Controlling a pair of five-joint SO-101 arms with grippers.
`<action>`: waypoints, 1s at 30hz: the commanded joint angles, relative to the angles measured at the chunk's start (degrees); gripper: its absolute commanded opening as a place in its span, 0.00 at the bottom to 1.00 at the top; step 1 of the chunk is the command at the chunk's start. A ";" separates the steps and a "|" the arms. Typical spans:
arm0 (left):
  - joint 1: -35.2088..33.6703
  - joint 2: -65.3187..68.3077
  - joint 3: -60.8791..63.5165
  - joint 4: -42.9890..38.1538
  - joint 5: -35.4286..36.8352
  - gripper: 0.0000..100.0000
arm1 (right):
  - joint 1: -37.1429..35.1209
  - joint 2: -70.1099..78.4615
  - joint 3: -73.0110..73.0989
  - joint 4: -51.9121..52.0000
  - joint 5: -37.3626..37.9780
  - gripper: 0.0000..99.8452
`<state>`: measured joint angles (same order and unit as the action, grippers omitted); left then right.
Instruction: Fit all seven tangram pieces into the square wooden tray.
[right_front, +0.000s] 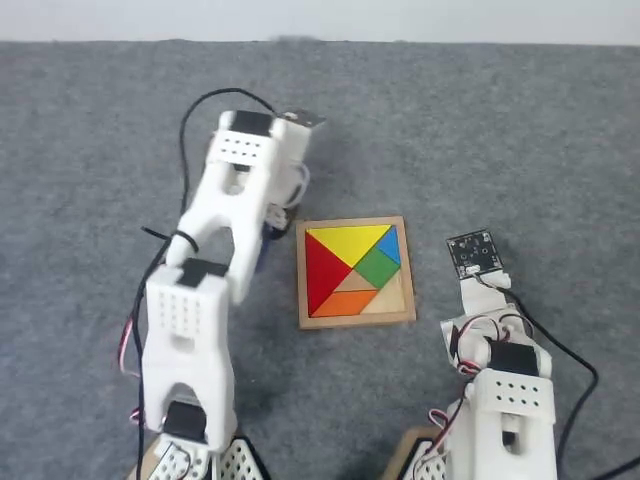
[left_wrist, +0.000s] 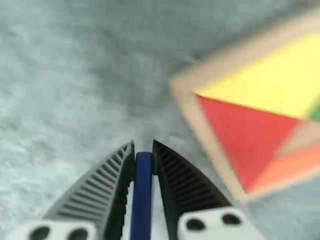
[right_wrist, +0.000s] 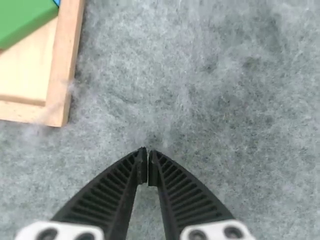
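1. Square wooden tray (right_front: 301, 275), flat coloured pieces (right_front: 350, 245) inside, lies on the fuzzy grey surface (right_front: 500, 130) between the arms.
2. The left pincer (left_wrist: 143, 149), beside its rim, clamps a thin blue piece (left_wrist: 142, 195); the right pincer (right_wrist: 147, 160) is closed, empty.

Soft, even light falls from overhead on the grey felt-covered table (right_front: 500, 130). Nothing glares, not even my white plastic arm shells (right_front: 185, 320). Shadows are faint and fuzzy-edged: a dim patch lies on the felt beside my left arm, and a thin dark line runs along the near rim of the square wooden tray (right_front: 355, 319).

From my left wrist that tray is out of focus, and its flat red triangle (left_wrist: 245, 135) and flat yellow triangle (left_wrist: 270, 80) smear at their borders. My left claw (left_wrist: 143, 145), pinched on a dark blue flat piece (left_wrist: 142, 200), looks crisp. From my right wrist the felt fibres show sharply around my right claw (right_wrist: 147, 159), its tips closed together.
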<state>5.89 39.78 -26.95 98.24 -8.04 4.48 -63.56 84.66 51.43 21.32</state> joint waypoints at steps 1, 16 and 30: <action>8.09 -15.47 9.01 2.11 -0.88 0.03 | -0.31 -1.27 -0.53 -1.36 -0.35 0.01; 26.73 -17.49 17.54 -9.76 0.35 0.03 | -0.31 -1.27 -0.53 -1.36 -0.35 0.01; 30.51 -9.23 15.52 -15.91 0.35 0.07 | -0.31 -1.36 -0.62 -1.36 -0.26 0.01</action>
<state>36.13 31.08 -8.75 83.65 -8.31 4.48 -63.56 84.66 51.43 21.32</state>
